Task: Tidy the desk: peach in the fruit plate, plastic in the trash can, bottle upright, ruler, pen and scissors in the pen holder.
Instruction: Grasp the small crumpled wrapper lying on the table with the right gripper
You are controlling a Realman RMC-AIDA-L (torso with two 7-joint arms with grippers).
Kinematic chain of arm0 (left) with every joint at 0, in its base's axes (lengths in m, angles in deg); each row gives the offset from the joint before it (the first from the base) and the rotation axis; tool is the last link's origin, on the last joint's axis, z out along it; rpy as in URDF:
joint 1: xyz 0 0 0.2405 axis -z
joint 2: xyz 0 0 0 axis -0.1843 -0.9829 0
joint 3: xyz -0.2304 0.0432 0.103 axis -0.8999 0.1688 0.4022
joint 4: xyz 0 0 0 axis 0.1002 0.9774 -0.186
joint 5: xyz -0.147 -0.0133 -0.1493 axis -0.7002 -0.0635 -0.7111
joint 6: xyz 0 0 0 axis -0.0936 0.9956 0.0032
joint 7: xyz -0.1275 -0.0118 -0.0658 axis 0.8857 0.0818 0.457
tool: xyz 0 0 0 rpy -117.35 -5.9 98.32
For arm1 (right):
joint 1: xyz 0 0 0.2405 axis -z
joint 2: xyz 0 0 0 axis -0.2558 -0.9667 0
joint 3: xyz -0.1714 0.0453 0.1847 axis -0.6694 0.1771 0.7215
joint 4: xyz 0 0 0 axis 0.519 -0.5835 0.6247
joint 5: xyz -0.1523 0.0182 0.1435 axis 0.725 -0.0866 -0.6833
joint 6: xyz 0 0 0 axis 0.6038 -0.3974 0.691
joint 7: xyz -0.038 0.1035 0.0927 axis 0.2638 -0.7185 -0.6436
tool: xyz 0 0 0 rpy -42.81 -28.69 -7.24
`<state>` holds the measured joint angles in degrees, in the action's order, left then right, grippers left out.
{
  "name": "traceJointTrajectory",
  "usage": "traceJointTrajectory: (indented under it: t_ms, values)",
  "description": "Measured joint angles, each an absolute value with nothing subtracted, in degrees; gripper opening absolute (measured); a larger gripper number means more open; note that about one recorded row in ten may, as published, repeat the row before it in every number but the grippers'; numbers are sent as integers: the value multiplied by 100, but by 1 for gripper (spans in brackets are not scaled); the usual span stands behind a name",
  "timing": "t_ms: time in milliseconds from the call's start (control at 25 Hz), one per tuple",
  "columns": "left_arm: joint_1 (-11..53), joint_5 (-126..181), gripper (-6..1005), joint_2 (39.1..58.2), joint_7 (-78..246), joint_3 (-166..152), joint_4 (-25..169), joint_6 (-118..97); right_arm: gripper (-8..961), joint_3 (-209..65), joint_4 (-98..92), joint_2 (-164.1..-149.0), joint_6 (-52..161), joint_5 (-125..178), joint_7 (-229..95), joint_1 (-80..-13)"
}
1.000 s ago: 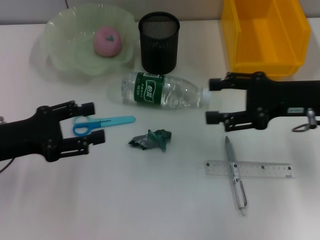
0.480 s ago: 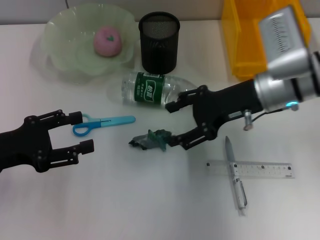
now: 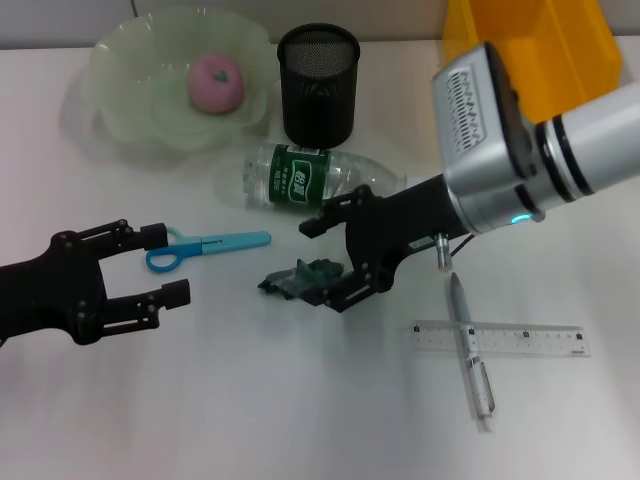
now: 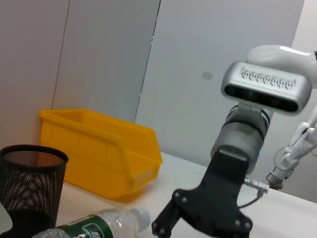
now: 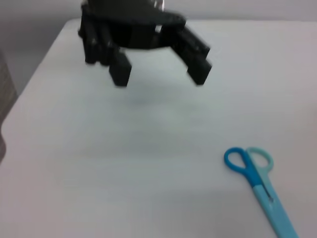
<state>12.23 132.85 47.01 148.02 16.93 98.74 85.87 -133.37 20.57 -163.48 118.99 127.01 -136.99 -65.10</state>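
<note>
Right gripper (image 3: 325, 262): spread wide in the head view, one finger near the bottle's side, the other low beside the crumpled plastic; nothing held.
Plastic (image 3: 303, 279): dark green wad on the desk (image 3: 300, 400), just ahead of the right gripper's lower finger; not yet grasped, so the trash step is pending.
Bottle (image 3: 315, 180): lying on its side just beyond the upper finger; left to do.
Peach (image 3: 216, 82): in the fruit plate (image 3: 115, 95), well beyond the gripper on the left arm's side; this part looks done.
Pen holder (image 3: 318, 85): past the bottle; nothing shows standing in it.
Trash can (image 3: 555, 50): behind the right arm; the part that shows holds nothing.
Pen (image 3: 470, 350) and ruler (image 3: 500, 339): crossed on the desk behind the right gripper, toward the robot; both outstanding.
Scissors (image 3: 205, 246): between the two grippers, touching neither.
Left gripper (image 3: 165, 264): open and empty, idle just short of the scissors' handles.
Left wrist view: right gripper (image 4: 198, 229) hangs open next to the bottle's cap end (image 4: 99, 225); trash can (image 4: 99, 148) lies farther off, pen holder (image 4: 29, 183) close by.
Right wrist view: left gripper (image 5: 158, 77) faces it across bare desk, fingers apart; scissors (image 5: 260, 186) lie between; the plastic is out of view.
Progress judgement: one item of six settled; plastic appears to be the step in hand.
</note>
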Motion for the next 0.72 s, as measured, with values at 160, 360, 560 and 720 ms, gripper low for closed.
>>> traceJointTrajectory:
  t_ms: [160,360,560,720]
  values:
    - [1254,13285,793,4701,14829,1693,9874,8584,787,-13616,1958,-16360,11663,12688,-13703,-6553]
    - [1267,13278,793,4707,14835,1689,9874,8583,775,-13729,1919,-16369,11556,12595,-13703,-6554]
    - [1277,13259,792,4712,14837,1692,9874,8583,763,-13907,1900,-16370,11399,12553,-13701,-6546]
    - [1277,13256,792,4720,14839,1693,9869,8585,753,-13956,1894,-16370,11308,12543,-13700,-6544]
